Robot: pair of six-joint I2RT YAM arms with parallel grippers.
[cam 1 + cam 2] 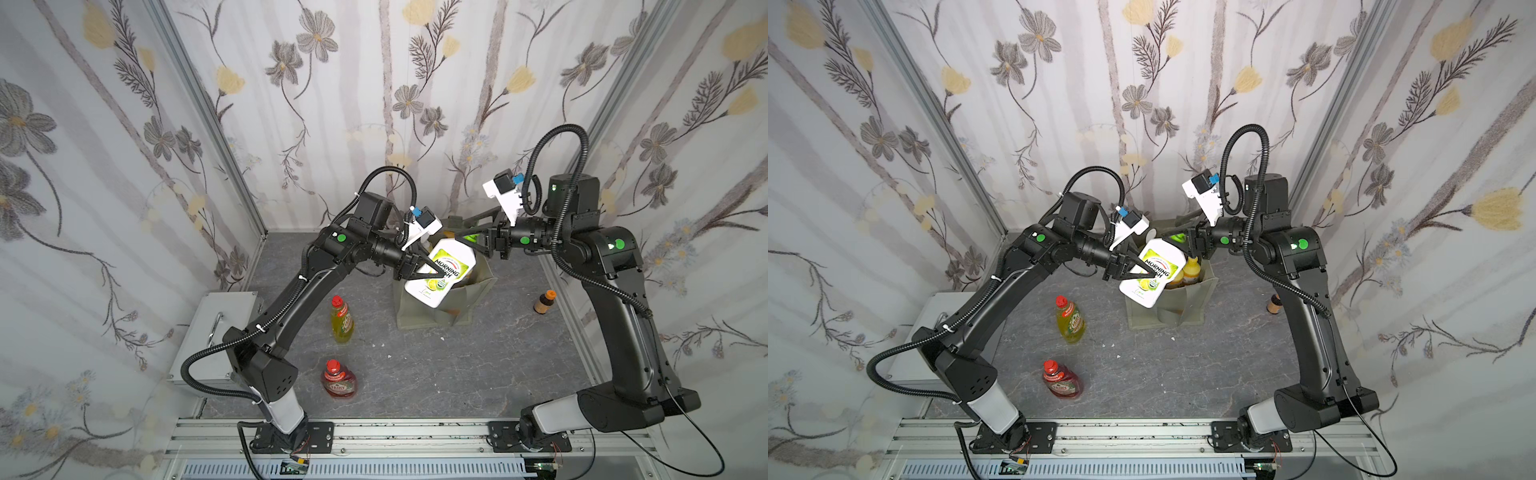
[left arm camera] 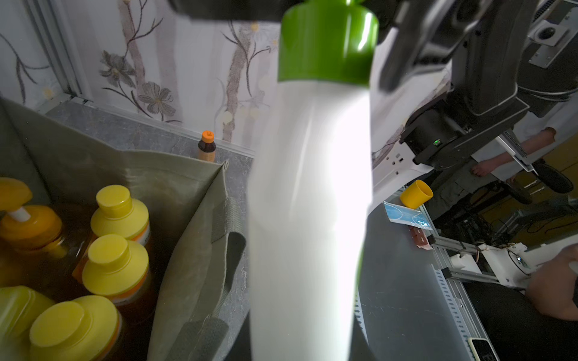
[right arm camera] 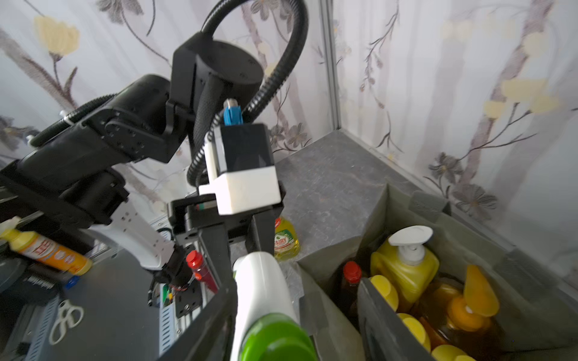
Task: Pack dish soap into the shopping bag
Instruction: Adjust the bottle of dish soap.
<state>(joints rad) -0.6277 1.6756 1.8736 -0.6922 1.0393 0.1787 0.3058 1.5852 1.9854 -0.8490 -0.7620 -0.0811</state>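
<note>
Grey-green fabric tote [image 1: 419,318] part-filled; left gripper [image 1: 433,267] clamps white green-capped bottle [image 1: 455,266] above it, right gripper [image 1: 463,234] jaws parted; yellow-green bottle [image 1: 341,323] and red bottle [image 1: 340,381] wait beside it.

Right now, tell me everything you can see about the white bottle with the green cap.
The white bottle looks like glossy plastic, with a green cap and a lemon-printed label reading Morning. It hangs tilted above the near edge of the bag, cap end raised and base lower. The left gripper is clamped on its lower body. The right gripper is at the cap, its jaws apart on either side.
</note>
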